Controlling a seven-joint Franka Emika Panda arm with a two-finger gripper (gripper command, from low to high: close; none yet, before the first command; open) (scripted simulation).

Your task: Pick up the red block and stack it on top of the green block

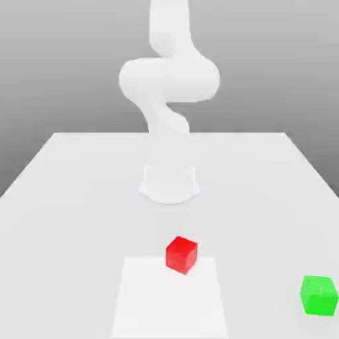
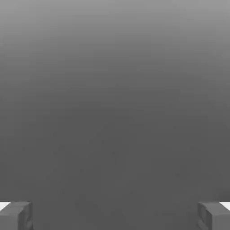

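White table [image 1: 79,198], plain grey backdrop [image 1: 59,59]

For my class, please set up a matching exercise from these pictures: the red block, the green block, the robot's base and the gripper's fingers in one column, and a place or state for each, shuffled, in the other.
Column A
1. red block
2. green block
3. robot's base
4. gripper's fingers

Column B
a. wide apart, nothing between them
b. near the table's front corner, at the exterior view's right
c. at the far edge of the paler square patch on the table
d. mid-table, behind both blocks

Pairs: 1-c, 2-b, 3-d, 4-a
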